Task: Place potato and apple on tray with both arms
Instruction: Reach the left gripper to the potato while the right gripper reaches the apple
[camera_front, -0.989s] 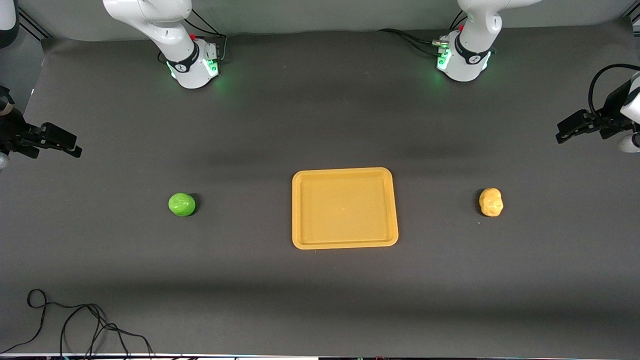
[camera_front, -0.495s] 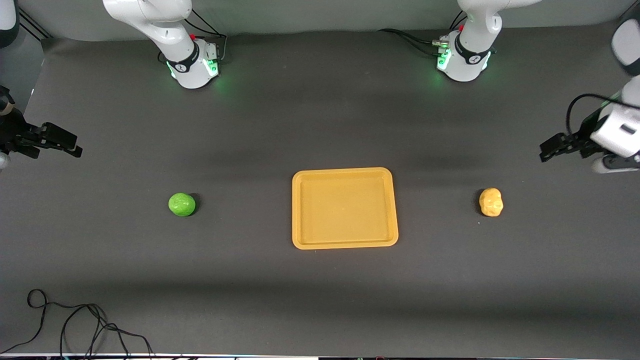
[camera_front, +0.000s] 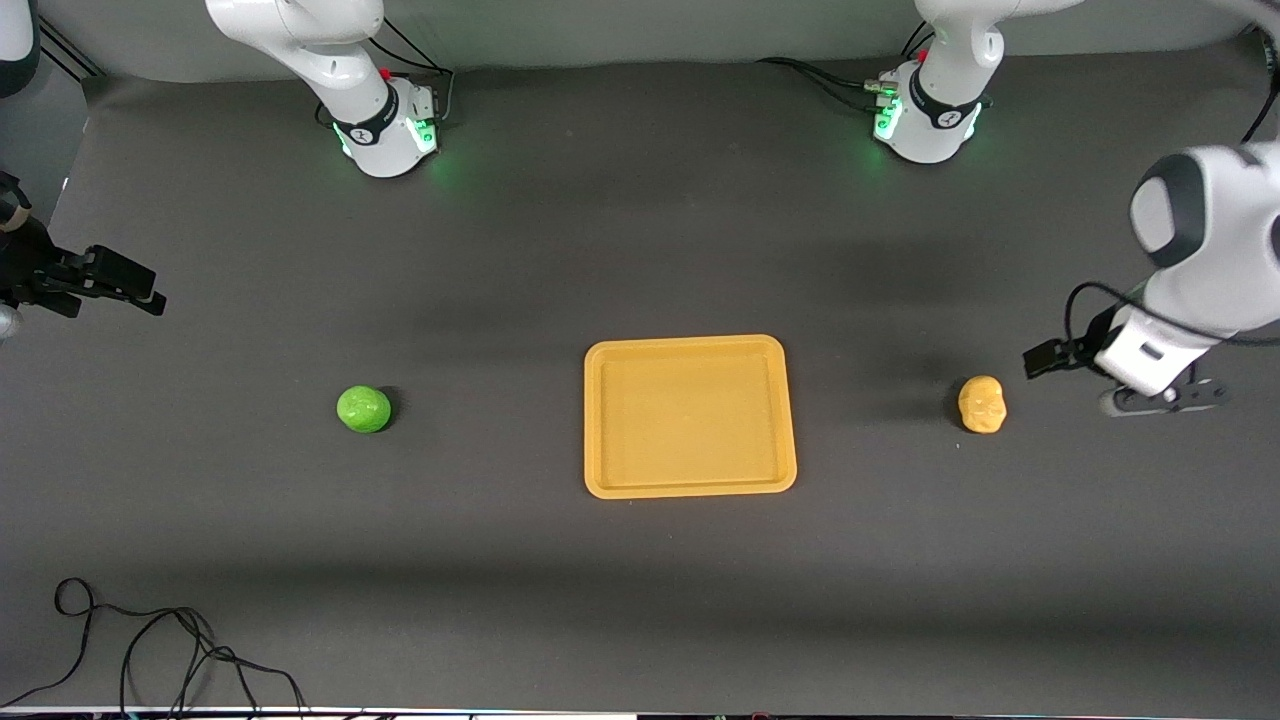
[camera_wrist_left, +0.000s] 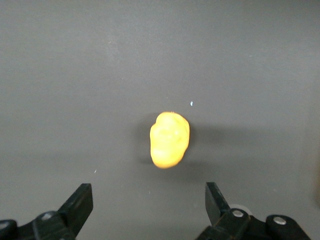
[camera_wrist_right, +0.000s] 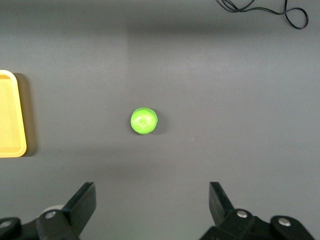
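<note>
The left gripper (camera_wrist_left: 149, 202) has its fingers (camera_wrist_left: 80, 200) spread apart over the counter (camera_front: 640, 600) near the potato (camera_front: 982, 404). The right gripper (camera_wrist_right: 152, 202) hangs with fingers apart at its end of the counter, well apart from the apple (camera_front: 364, 409). Between both lies the tray (camera_front: 690, 487).

Tray (camera_front: 690, 487) is set mid-table, between apple (camera_front: 364, 409), toward the right arm's end, and potato (camera_front: 982, 404), toward the left arm's end; each lies well apart from it.
</note>
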